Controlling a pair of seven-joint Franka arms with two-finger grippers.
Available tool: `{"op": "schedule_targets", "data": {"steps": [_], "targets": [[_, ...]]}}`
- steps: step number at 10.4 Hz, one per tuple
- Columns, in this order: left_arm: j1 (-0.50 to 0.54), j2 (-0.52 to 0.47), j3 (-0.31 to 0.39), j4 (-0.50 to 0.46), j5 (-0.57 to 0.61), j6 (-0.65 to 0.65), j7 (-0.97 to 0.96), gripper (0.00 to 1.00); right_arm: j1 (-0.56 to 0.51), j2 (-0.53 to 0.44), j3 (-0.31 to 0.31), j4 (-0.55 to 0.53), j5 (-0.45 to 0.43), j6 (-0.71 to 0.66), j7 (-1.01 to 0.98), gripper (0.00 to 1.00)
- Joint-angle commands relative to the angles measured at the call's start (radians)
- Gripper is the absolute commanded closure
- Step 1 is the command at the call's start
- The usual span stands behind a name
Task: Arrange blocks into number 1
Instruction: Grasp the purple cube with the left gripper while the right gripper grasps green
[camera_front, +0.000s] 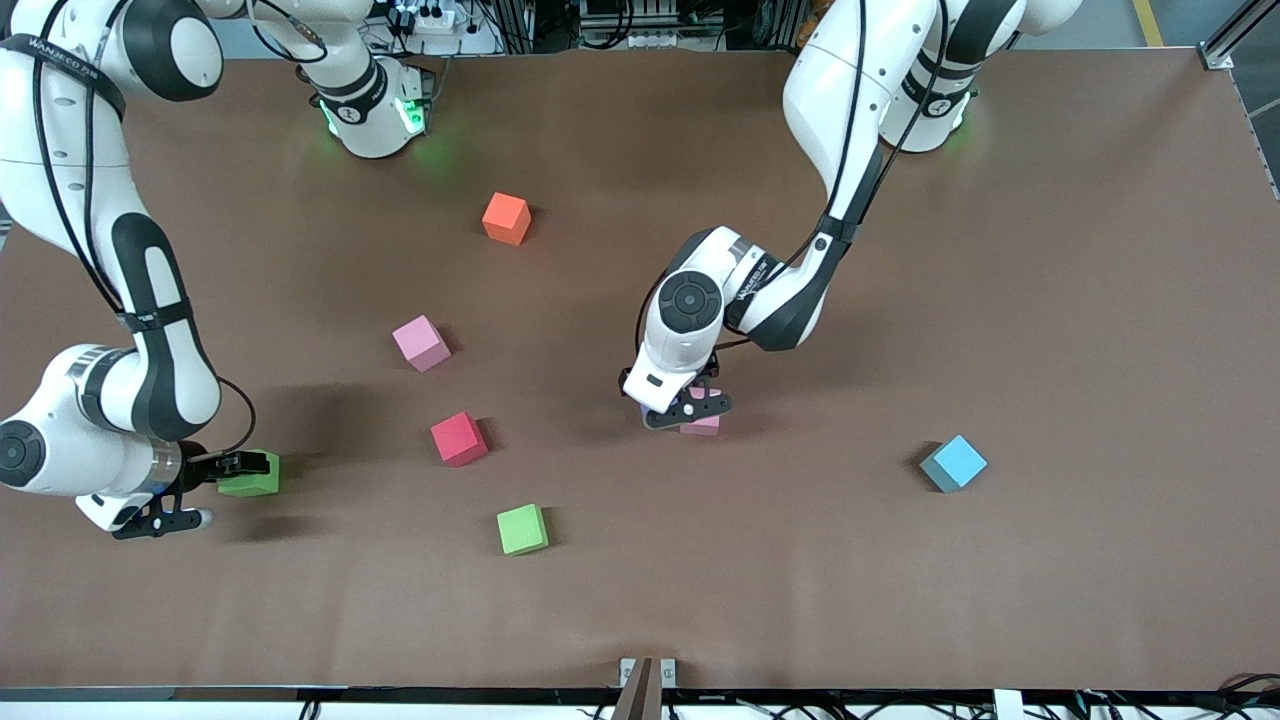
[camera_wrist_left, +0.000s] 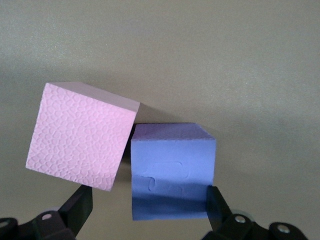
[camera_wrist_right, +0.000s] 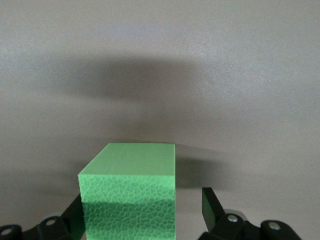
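My left gripper (camera_front: 690, 408) is low over the table's middle, open around a purple block (camera_wrist_left: 172, 170). One finger (camera_wrist_left: 217, 202) is at the block's side and the other stands apart. A pink block (camera_wrist_left: 82, 135) leans against the purple one, and a strip of it (camera_front: 700, 427) shows under the hand. My right gripper (camera_front: 235, 490) at the right arm's end is open around a green block (camera_wrist_right: 130, 200), with a gap at one finger (camera_wrist_right: 210, 207). A second pink block (camera_front: 421, 343), another green block (camera_front: 523, 529) and a sky blue block (camera_front: 953, 463) lie loose.
An orange cube (camera_front: 506, 218) sits nearer the robots' bases. A red cube (camera_front: 459, 438) lies between the loose pink and green blocks. The brown table (camera_front: 1050, 300) stretches wide toward the left arm's end.
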Motion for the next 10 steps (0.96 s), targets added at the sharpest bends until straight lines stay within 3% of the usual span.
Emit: {"op": "schedule_targets", "data": {"steps": [1, 4, 10], "targets": [[-0.017, 0.037, 0.007, 0.024, -0.026, -0.001, -0.004, 0.0, -0.015, 0.015, 0.014, 0.02, 0.037, -0.006, -0.003, 0.96], [-0.027, 0.05, 0.012, 0.029, -0.028, 0.027, -0.007, 0.0, -0.014, 0.014, 0.014, 0.02, 0.038, -0.016, -0.008, 1.0], [-0.027, 0.061, 0.021, 0.058, -0.066, 0.039, -0.005, 0.0, 0.018, -0.015, 0.031, 0.031, 0.092, -0.175, 0.067, 0.93]]}}
